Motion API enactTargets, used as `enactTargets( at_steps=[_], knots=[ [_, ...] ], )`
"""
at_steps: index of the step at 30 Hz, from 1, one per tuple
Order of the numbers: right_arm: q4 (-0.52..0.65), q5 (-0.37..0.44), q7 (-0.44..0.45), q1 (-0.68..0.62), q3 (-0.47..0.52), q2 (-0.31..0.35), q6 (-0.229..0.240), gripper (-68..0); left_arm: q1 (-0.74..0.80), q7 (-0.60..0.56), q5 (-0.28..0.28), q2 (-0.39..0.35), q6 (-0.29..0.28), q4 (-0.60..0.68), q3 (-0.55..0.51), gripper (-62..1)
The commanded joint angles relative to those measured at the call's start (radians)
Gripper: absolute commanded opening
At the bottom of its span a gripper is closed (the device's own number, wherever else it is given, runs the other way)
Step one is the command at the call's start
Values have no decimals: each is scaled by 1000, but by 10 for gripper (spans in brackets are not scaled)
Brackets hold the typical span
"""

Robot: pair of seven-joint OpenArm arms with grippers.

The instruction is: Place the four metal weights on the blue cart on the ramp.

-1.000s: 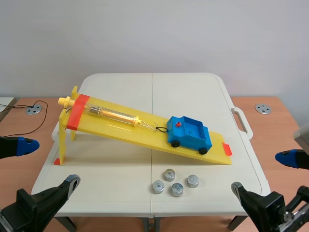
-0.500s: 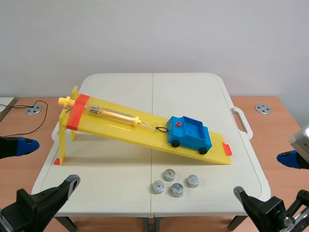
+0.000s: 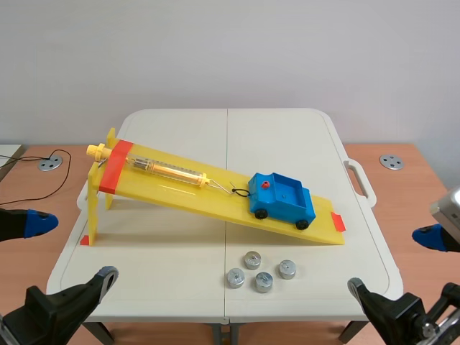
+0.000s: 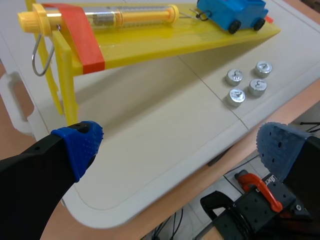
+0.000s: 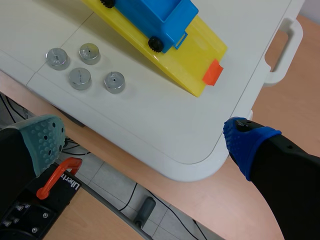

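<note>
Left hand point(image 4: 180, 145) spread, right hand point(image 5: 145, 137) spread

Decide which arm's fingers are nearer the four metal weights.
Right. The right fingers hang open at the table corner beside the weights; the left fingers are farther off, near the ramp's high end.

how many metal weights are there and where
4 weights: back, left, front, right, clustered on the table beside the ramp's low end, toward the robot. None is on the cart; none seems hidden.

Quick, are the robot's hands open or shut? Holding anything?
Left gripper: open, holding nothing.
Right gripper: open, holding nothing.
</note>
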Motion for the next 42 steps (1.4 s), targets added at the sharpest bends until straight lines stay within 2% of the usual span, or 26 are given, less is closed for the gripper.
enactTargets(
  at_steps=[1, 5, 7, 10, 12, 17, 20, 25, 29, 39, 42],
  knots=[
    [57, 30, 74, 23, 34, 38, -17, -15, 7, -95, -80, -11, -24, 76, -18, 14],
    [57, 31, 8, 64, 30, 11, -6, -15, -20, -40, -76, 0, -24, 75, -18, 14],
    [57, 31, -20, 85, 18, -3, -5, -17, -33, -22, -73, 11, -24, 75, -18, -80],
    [57, 30, -58, 110, -9, -19, 17, -17, -40, -18, -74, 33, -25, 75, -18, -262],
    [57, 30, -77, 127, -31, -34, 29, -17, -40, -16, -74, 47, -24, 75, -18, -351],
    [56, 3, -98, 171, -93, -76, 32, -25, -40, -1, -74, 78, -24, 75, -18, -495],
    [56, -27, -103, 198, -135, -95, 32, -87, -40, 42, -74, 96, -24, 72, -18, -580],
    [53, -75, -130, 246, -210, -124, 34, -204, -40, 61, -74, 127, -24, 69, -18, -580],
    [21, -76, -130, 289, -268, -154, 35, -264, -40, 64, -74, 141, -25, 69, -16, -580],
    [-139, -126, -156, 423, -381, -256, 34, -299, -78, 88, -74, 142, -25, 53, -15, -580],
    [-179, -159, -151, 452, -405, -286, 16, -316, -85, 88, -74, 142, -25, 38, -15, -580]
  ],
)
